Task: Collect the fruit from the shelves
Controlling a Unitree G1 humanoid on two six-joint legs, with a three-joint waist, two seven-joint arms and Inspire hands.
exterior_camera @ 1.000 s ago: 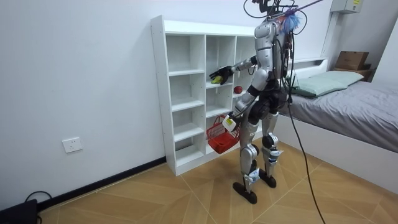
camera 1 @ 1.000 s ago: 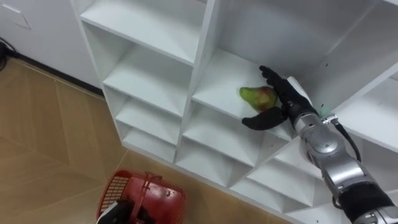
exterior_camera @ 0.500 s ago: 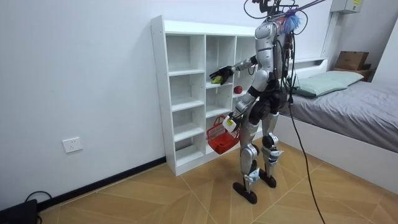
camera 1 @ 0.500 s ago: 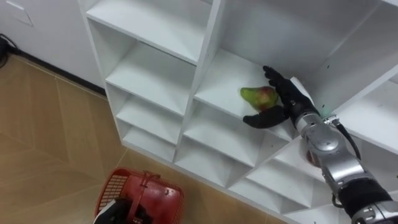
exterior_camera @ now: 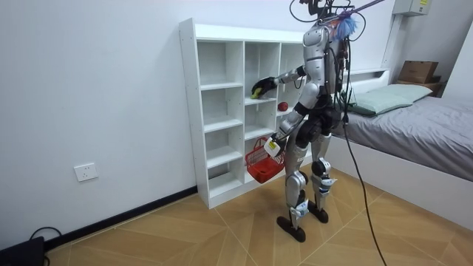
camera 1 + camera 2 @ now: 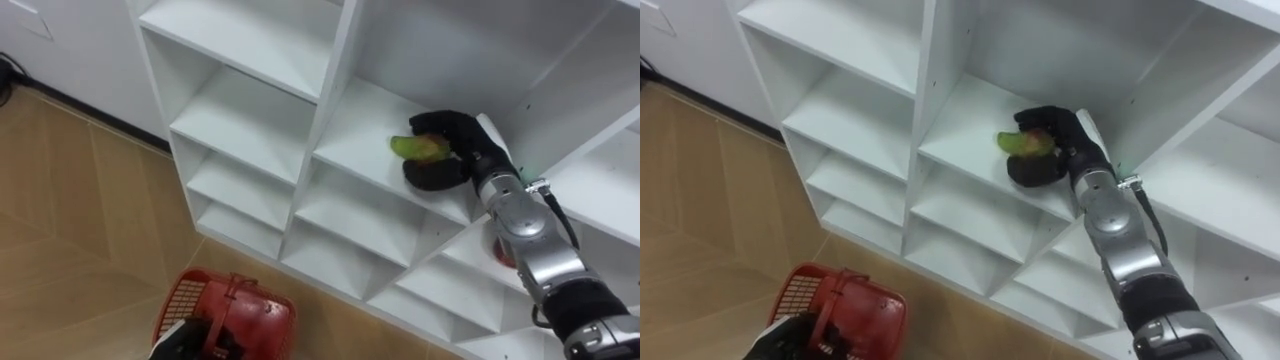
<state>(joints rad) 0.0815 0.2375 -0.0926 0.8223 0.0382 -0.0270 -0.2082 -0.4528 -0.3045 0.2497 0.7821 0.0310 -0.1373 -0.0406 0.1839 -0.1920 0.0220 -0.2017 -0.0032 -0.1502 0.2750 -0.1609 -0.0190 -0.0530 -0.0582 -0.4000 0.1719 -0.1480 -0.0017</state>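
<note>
Here my right hand held its fingers curled round the green fruit, not yet lifted off the closet shelf. At 7 o'clock my left hand gripped the red basket. A red fruit lay uncollected at 5 o'clock.

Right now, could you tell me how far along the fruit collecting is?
Done: nothing I can confirm inside the red basket carried by the left hand. In hand: the right hand is curled round a green fruit on the shelf. Left: dropping it in, then the red fruit nearby.
</note>
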